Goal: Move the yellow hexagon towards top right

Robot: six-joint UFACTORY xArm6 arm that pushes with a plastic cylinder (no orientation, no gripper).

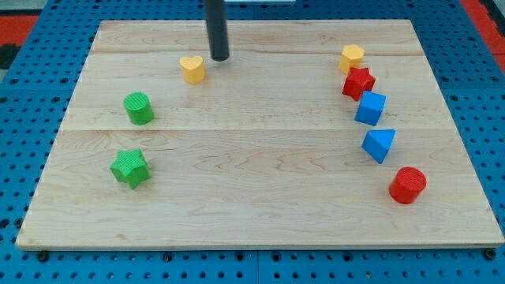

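The yellow hexagon [352, 57] sits near the board's top right, just above the red star [358, 82]. My tip [219, 58] is far to the hexagon's left, at the top middle of the wooden board [260, 166]. It stands just to the upper right of the yellow heart [192, 69], close to it; I cannot tell whether they touch.
Below the red star, a blue cube [370, 108], a blue triangular block [379, 145] and a red cylinder [407, 184] run down the view's right side. A green cylinder [139, 108] and a green star [129, 167] stand at the view's left.
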